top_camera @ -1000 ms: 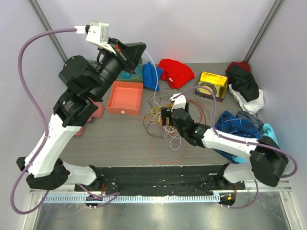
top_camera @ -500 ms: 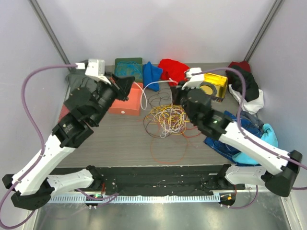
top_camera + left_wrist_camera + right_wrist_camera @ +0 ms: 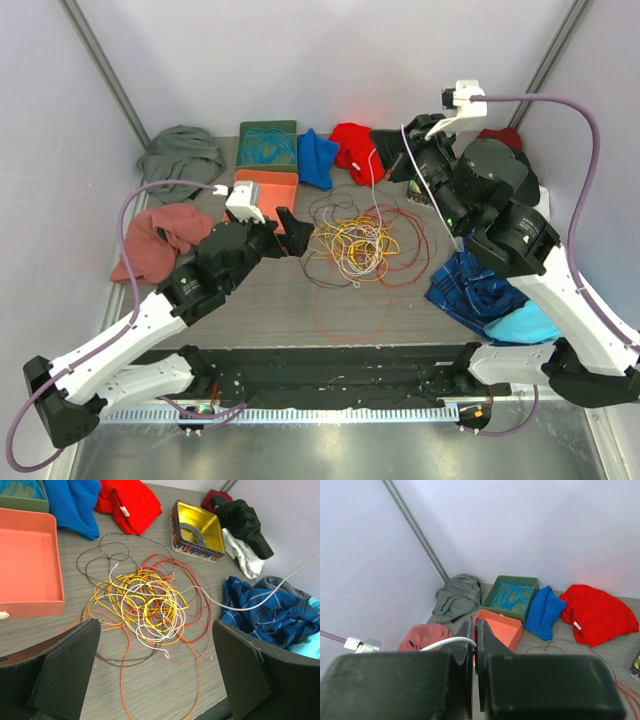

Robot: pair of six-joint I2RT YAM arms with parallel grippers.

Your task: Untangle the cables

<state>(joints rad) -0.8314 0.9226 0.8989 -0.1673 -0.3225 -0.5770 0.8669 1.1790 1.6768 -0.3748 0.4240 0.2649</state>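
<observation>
Fingers on the left arm (image 3: 64,676) stand wide apart with nothing between them, well above the bench (image 3: 250,292) and aimed at the heap of cables (image 3: 145,605). The heap is yellow, orange, red, white and dark brown loops piled mid-bench, just beside the orange tray (image 3: 25,555). Right fingers (image 3: 485,647) are pressed together on a white cable (image 3: 445,642) and held high just right of the middle of the bench. From the left wrist view that strand shows as a pale line leaving the heap and rising off to the right, above the blue plaid cloth (image 3: 265,615). Its lower end goes in among the yellow loops (whether the white coil lying on top of the heap is the same wire, I cannot tell). A blue cable (image 3: 512,595) lies apart in the green box (image 3: 268,128) at the far edge, so by my reading one wire is sorted and the rest are not. Step in hand, as I judge it, is drawing the white cable out of the tangle. The next move probably calls for the left fingers to come down and pin or grip the yellow loops, so the white strand slides through rather than dragging the whole heap along. The right arm's pull should be slow and follow the line of the strand, easing off if the loops begin to lift with it.
</observation>
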